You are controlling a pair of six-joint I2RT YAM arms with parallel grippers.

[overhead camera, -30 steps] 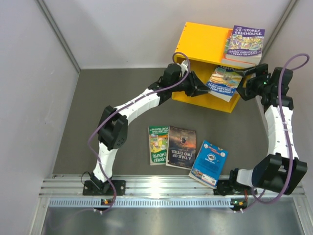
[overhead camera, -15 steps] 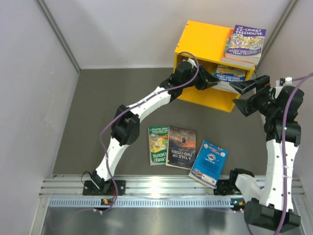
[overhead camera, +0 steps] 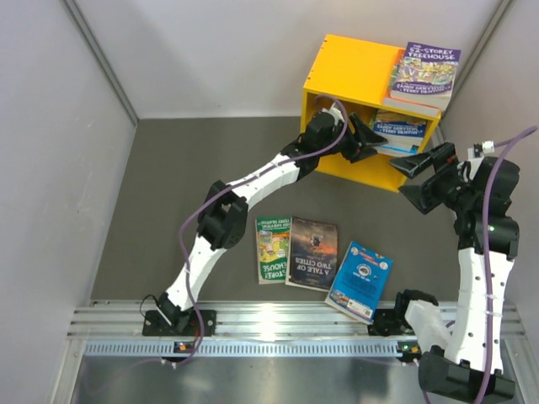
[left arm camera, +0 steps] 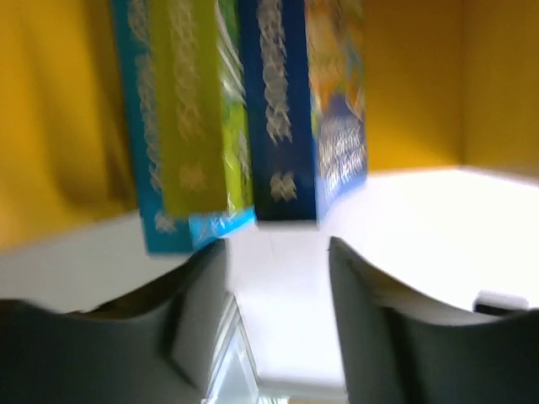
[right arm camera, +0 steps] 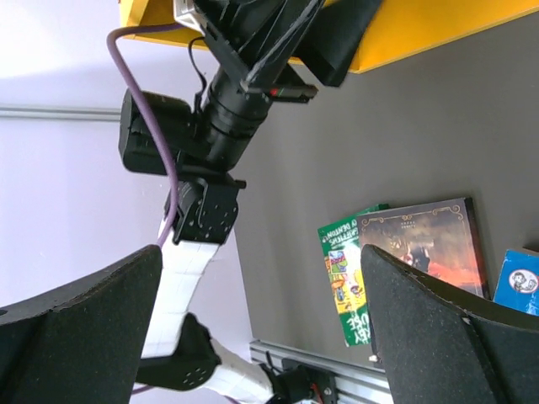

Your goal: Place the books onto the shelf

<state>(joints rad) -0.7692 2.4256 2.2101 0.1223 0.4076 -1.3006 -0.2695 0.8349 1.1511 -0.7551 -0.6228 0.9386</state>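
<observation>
The yellow shelf stands at the back right, with a purple Treehouse book lying on its top. Several books sit in its compartment; the left wrist view shows their blue, green and dark spines against the yellow wall. My left gripper reaches into that compartment, open over a white surface and holding nothing. My right gripper hangs open and empty in front of the shelf's right end. A green book, a dark book and a blue book lie on the floor.
Grey walls close in the dark floor on the left, back and right. The metal rail with both arm bases runs along the near edge. The left arm stretches diagonally from the rail to the shelf.
The book held at the shelf's mouth now sits inside the compartment. My left gripper followed it in and its jaws spread. My right gripper drew back toward the front and stayed wide open.
</observation>
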